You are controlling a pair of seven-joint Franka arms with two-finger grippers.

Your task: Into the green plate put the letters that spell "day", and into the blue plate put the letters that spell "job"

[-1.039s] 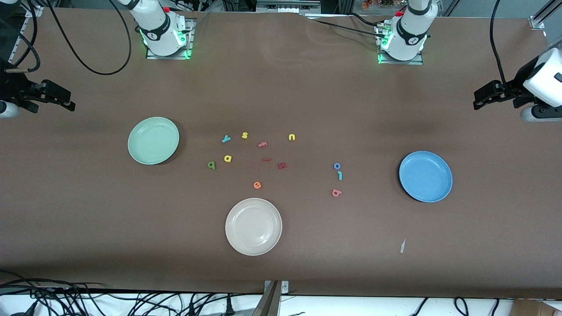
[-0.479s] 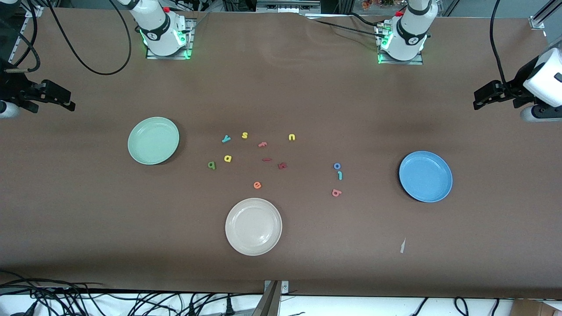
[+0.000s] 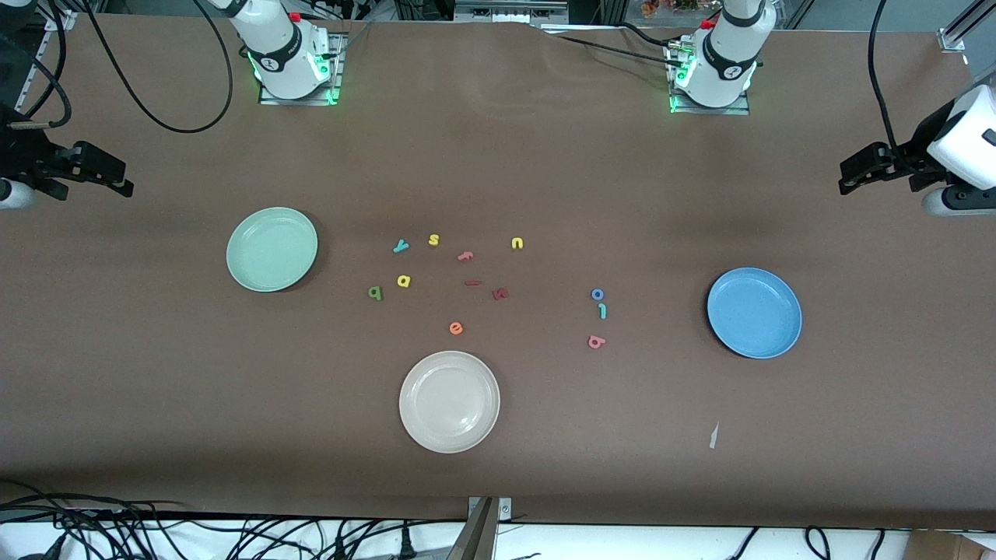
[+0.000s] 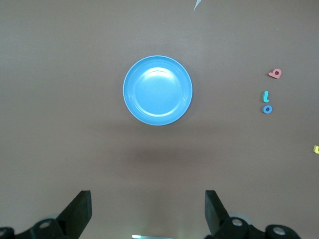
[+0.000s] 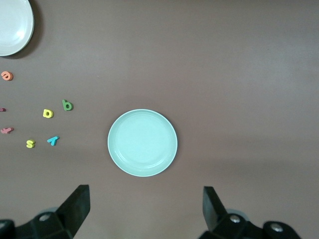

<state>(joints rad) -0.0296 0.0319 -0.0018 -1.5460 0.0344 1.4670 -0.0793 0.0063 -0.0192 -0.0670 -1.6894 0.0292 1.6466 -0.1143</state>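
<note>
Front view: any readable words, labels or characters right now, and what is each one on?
No printed words or brand labels are readable; only loose foam letters on the table:
"y", cyan
"s", yellow
"u", yellow
"a", yellow
"b", green
"e", orange
"o", blue
"j", cyan
"b", salmon
Three reddish letters mid-table: unreadable.

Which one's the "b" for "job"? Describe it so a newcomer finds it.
Start at the blue plate and look toward the table's middle, where three letters sit in a short column. The b is the one nearest the front camera, below the cyan j and blue o. It alone is salmon-red.
</note>
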